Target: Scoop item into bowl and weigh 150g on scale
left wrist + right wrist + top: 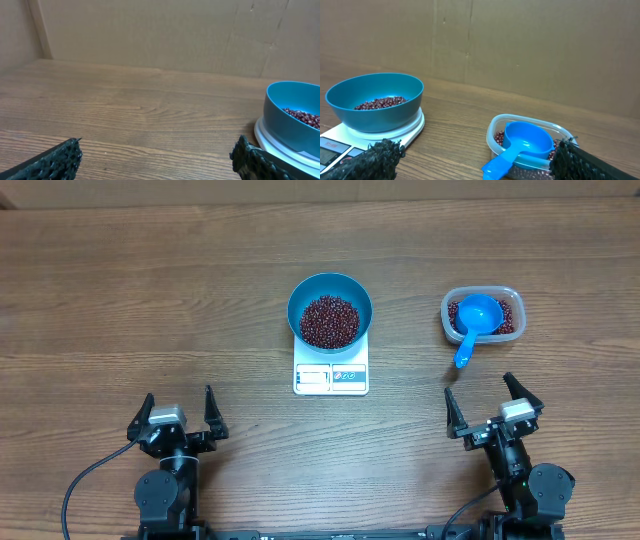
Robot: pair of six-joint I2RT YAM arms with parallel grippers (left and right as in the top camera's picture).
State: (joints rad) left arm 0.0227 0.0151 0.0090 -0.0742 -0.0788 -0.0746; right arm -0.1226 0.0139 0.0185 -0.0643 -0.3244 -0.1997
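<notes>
The blue scoop [478, 314] lies in the clear tub [519, 315] at the upper right of the overhead view. Its cup rests on the beans there and its handle [464, 354] hangs out over the tub's near wall. The handle's long axis runs down and slightly left in the frame, so its free end points almost straight at the right pincer [478, 384], which sits just below it near the lower right edge. That pincer is spread wide with nothing between its fingers. The left pincer [180, 393], at the lower left, is also spread wide and empty, well apart from the tub. The right arm is plainly the nearer one to the scoop.

At the centre of the desk [150, 300] the round blue bowl [330, 284] stands on the white scale [331, 377], overhanging it on both sides. The display strip and buttons show below the bowl. A mound of dark red-brown beans [330, 321] covers the bowl's bottom but sits well under the rim. A thinner layer is left in the tub around the scoop.

The display is too small to read, so it cannot be told whether the target weight has been met. If more is needed, the likely move is a forward reach by the right arm to take the handle across its width.
</notes>
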